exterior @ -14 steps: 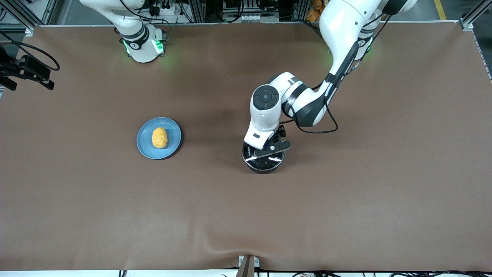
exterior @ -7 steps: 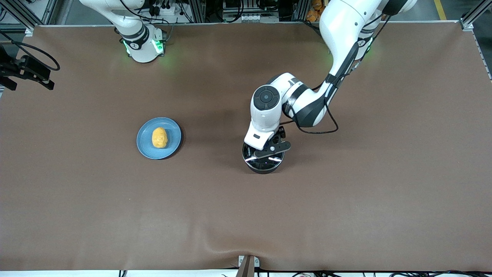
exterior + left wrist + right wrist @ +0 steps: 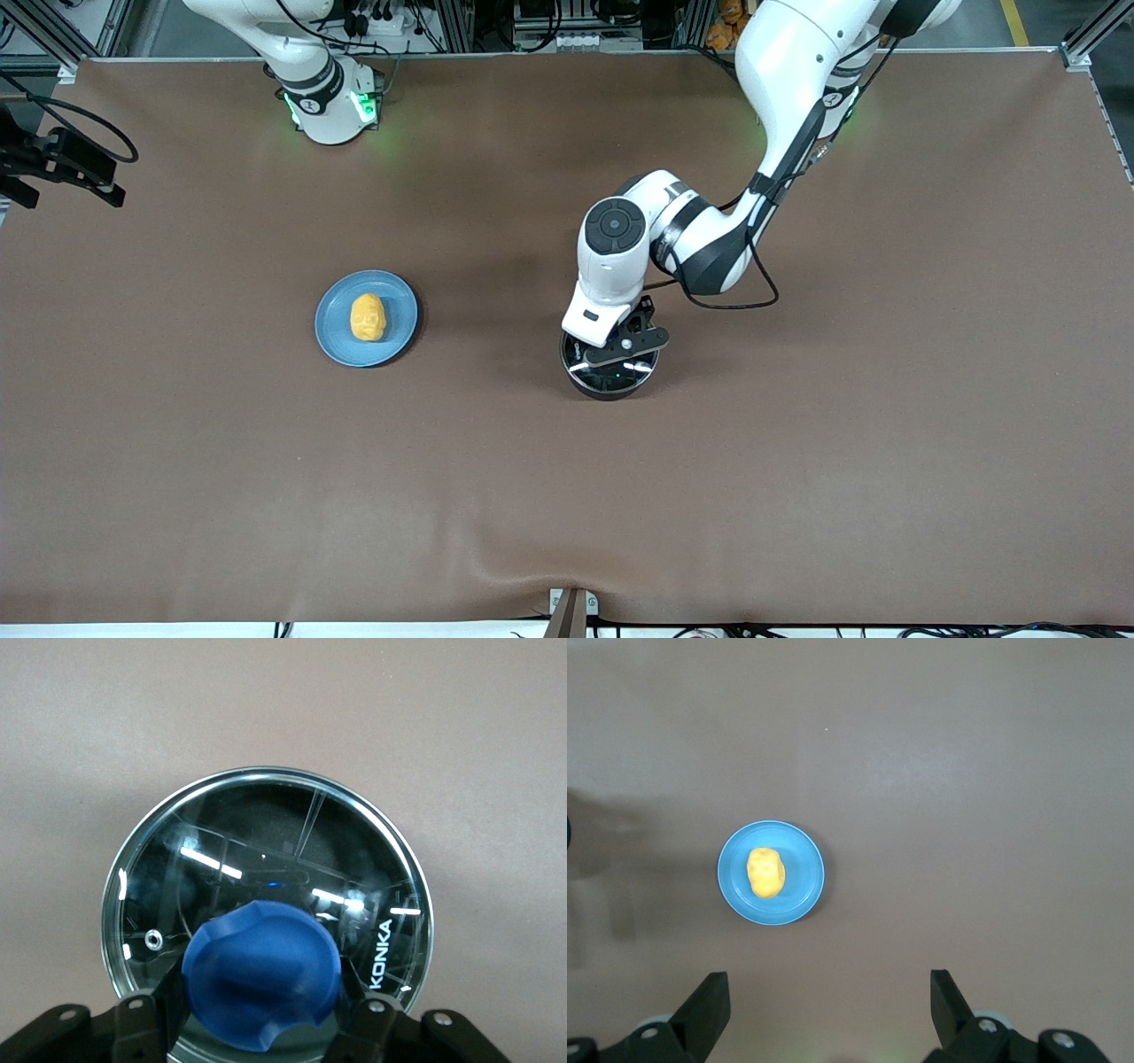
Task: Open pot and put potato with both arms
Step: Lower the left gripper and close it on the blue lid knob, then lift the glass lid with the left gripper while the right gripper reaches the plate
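The black pot [image 3: 611, 383] stands mid-table with its clear glass lid [image 3: 266, 842] on it. The pot's handle is hidden under the left arm. My left gripper [image 3: 616, 354] is down over the lid, and its two fingers [image 3: 142, 1019] press the sides of the blue knob [image 3: 263, 970]. The yellow-orange potato [image 3: 368, 317] lies on a light-blue plate [image 3: 335, 341] toward the right arm's end. It also shows in the right wrist view [image 3: 765, 873]. My right gripper [image 3: 828, 974] is open and empty, high over the table near its base, at the left edge of the front view.
Brown cloth covers the table [image 3: 797, 461]. My black right gripper [image 3: 62, 164] sticks in at the table edge at the right arm's end. The left arm's elbow [image 3: 709, 239] hangs over the cloth beside the pot.
My left hand has shifted very slightly over the pot, still on the knob. The potato, the plate and the right arm have not moved.
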`<move>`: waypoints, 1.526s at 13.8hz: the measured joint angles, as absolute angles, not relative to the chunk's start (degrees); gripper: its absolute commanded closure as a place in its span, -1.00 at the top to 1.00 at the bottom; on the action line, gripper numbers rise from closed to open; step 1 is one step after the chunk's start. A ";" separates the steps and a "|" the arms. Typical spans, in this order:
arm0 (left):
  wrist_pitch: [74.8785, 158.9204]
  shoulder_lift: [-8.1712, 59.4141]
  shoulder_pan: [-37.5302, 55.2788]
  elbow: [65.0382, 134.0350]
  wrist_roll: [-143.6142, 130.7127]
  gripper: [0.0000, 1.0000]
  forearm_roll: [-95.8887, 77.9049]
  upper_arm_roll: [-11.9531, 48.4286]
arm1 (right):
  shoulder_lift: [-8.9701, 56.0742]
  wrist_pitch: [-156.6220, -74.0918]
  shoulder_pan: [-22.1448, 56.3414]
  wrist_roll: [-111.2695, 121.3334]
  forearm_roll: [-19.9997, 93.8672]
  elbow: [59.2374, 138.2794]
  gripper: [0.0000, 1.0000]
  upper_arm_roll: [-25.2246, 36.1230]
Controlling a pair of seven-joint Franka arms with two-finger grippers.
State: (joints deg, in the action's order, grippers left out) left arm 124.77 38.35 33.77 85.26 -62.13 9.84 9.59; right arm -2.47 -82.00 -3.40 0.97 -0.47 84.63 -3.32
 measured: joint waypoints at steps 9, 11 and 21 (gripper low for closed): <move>122.98 35.17 31.72 83.38 -62.59 -0.52 9.32 9.58 | -2.38 -82.04 -3.34 0.98 -0.32 84.64 1.00 -3.49; 120.57 32.19 30.82 83.25 -62.63 -0.52 9.28 9.57 | -2.23 -82.23 -3.17 1.13 -0.29 84.65 1.00 -3.88; 116.56 17.44 14.93 96.76 -43.51 -0.51 4.68 9.74 | 12.35 -85.22 -1.08 1.44 2.87 85.16 1.00 -4.40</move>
State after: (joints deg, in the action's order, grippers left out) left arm 116.56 17.44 14.93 96.76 -43.51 4.68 9.74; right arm 12.35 -85.22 -1.08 1.44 2.87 85.16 -4.40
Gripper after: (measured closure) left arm 0.339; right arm 0.000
